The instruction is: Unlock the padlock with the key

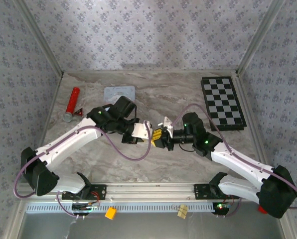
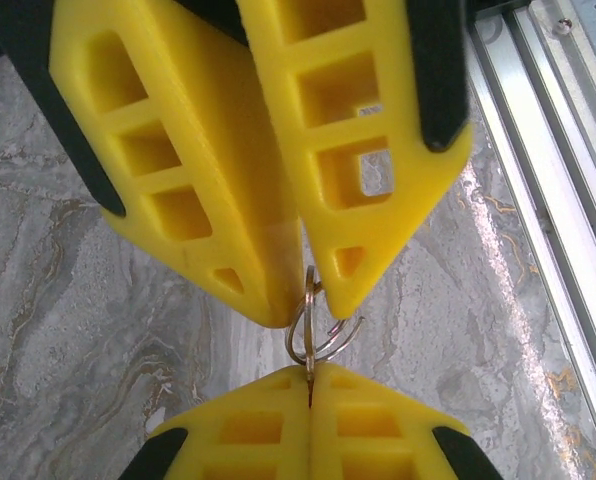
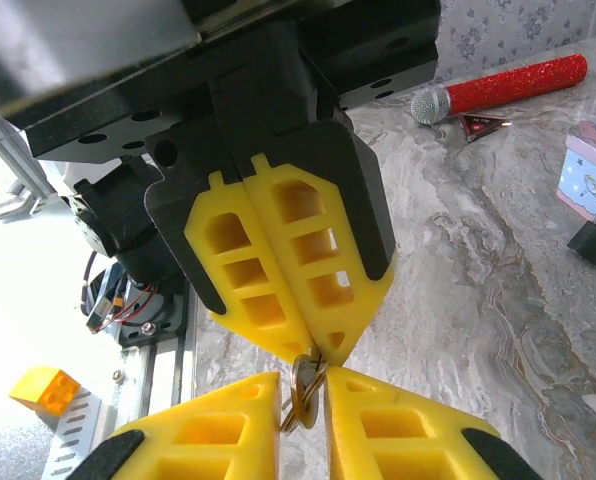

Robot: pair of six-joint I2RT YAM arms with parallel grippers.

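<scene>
Two grippers meet tip to tip above the marble table (image 3: 478, 300), nearer the arm bases than the pale blue tin (image 3: 590, 165) and well apart from it; between them hangs the key (image 2: 309, 380), a thin dark sliver seen edge-on in the left wrist view; its long axis runs along the line from one gripper to the other, with one end buried in the left gripper (image 2: 310, 372) and the other end, carrying a small wire ring (image 2: 292, 338), pointing toward the right gripper (image 3: 304, 385); the left fingers (image 2: 258, 430) are clenched flat against each other, pinching the key's blade in the seam between their pads; the right fingers (image 3: 218, 430) are drawn in to a narrow gap with the ring inside it, not yet gripped; the padlock (image 3: 593, 240) sits on the table just beside the tin, a small dark block with its shackle end turned up toward the tin's side and no finger near it.
</scene>
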